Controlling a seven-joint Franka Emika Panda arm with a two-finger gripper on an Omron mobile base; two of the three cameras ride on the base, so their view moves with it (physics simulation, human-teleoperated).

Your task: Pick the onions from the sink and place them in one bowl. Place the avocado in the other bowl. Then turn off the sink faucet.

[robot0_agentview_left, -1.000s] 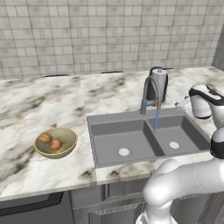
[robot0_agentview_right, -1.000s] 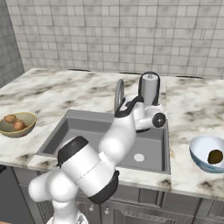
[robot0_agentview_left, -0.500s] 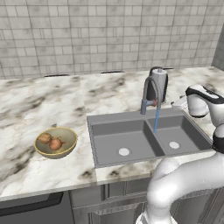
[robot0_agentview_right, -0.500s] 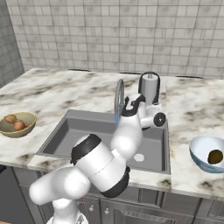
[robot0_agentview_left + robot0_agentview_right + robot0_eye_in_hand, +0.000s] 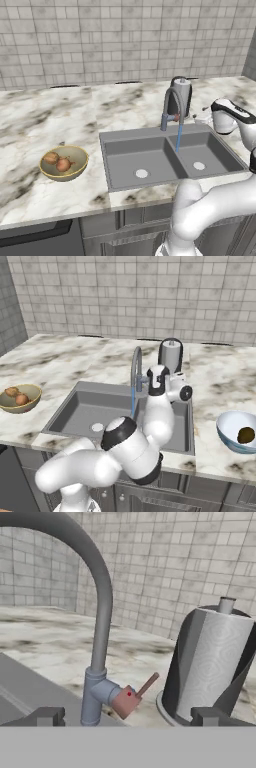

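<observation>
faucet: the sink faucet (image 5: pixel 100 612) was the last thing left on the list. Gooseneck rose up the left-centre of the hand view, and water was running from its spout into the right basin in the left base view.
lever: the small reddish handle (image 5: pixel 134 696) stuck out at the faucet's base, lower centre of the hand view, angled toward the paper towel roll (image 5: pixel 212 662). My guess is that's the part to push.
gripper: the gripper (image 5: pixel 127 716) sat at the bottom of the hand view with its tips spread wide, holding nothing, lined up either side of the lever, probably so it could close in on it.
onions: both onions (image 5: pixel 57 161) were in the yellow bowl (image 5: pixel 80 158) at the left of the left base view, on the counter beside the sink (image 5: pixel 165 159).
avocado: the avocado (image 5: pixel 245 435) lay in the pale blue bowl (image 5: pixel 226 428) at the right edge of the right base view.
progress: sorting looked done; basins held nothing but their drains.
risk: the towel holder stood just beside the lever, so it looked tight there.
</observation>
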